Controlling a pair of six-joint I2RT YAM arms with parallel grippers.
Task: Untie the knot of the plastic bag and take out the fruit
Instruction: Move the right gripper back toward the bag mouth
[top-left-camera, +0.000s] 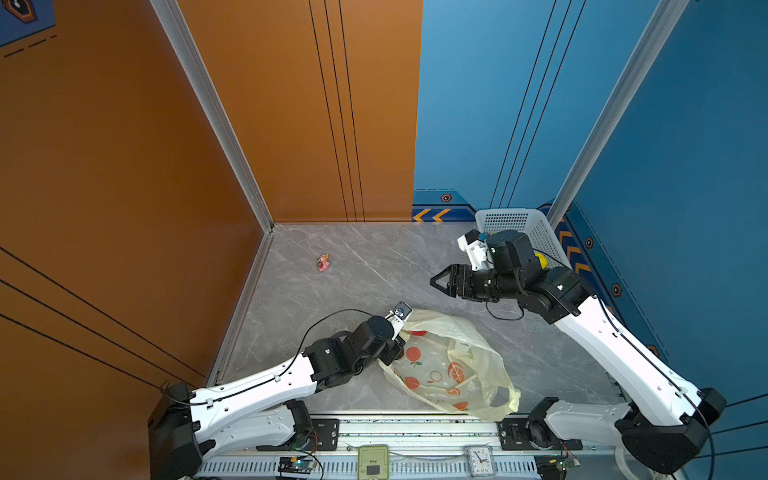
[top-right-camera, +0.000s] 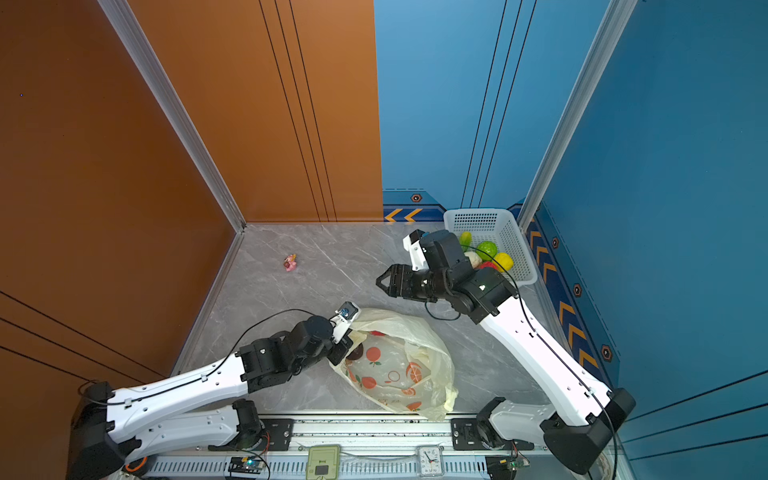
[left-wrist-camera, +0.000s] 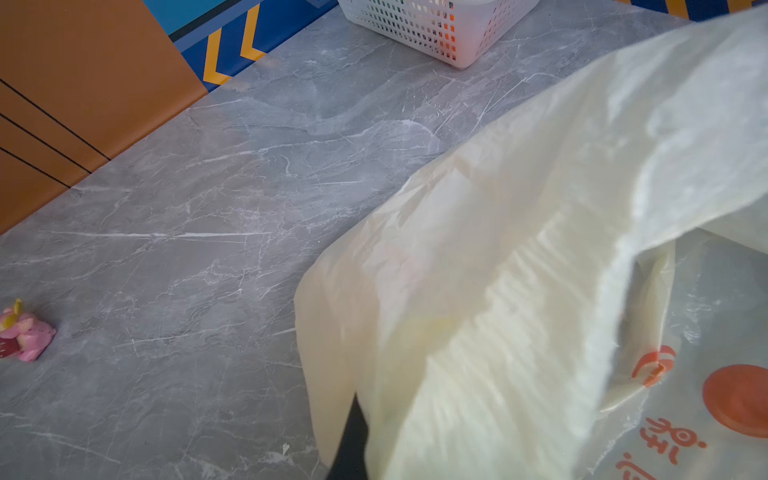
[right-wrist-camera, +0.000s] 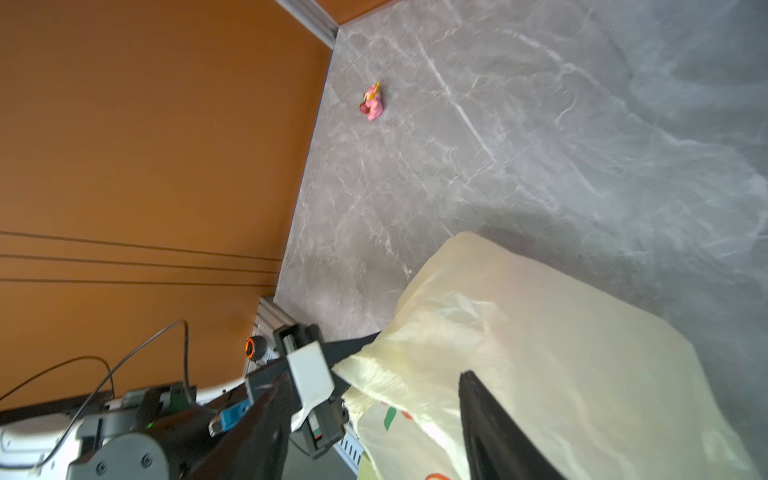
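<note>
The pale-yellow plastic bag (top-left-camera: 449, 365) (top-right-camera: 399, 374) lies near the front rail with its mouth gaping. No knot shows, and a handle loop (top-left-camera: 505, 399) lies loose. My left gripper (top-left-camera: 397, 349) (top-right-camera: 343, 348) is shut on the bag's left rim. In the left wrist view the film (left-wrist-camera: 519, 291) drapes over one dark finger (left-wrist-camera: 351, 440). Inside the bag are a dark purple fruit (top-right-camera: 355, 353) and a red one (top-right-camera: 376, 332). My right gripper (top-left-camera: 434, 282) (top-right-camera: 380, 282) (right-wrist-camera: 374, 428) hangs open and empty, above the table beyond the bag. Green (top-right-camera: 486, 249) and yellow (top-right-camera: 503, 261) fruit lie in the basket.
The white perforated basket (top-left-camera: 523, 220) (top-right-camera: 478, 218) (left-wrist-camera: 436, 25) stands in the back right corner, partly hidden behind my right arm. A tiny pink figurine (top-left-camera: 323, 263) (top-right-camera: 290, 263) (left-wrist-camera: 25, 332) (right-wrist-camera: 372, 102) lies at the back left. Orange and blue walls close in the table.
</note>
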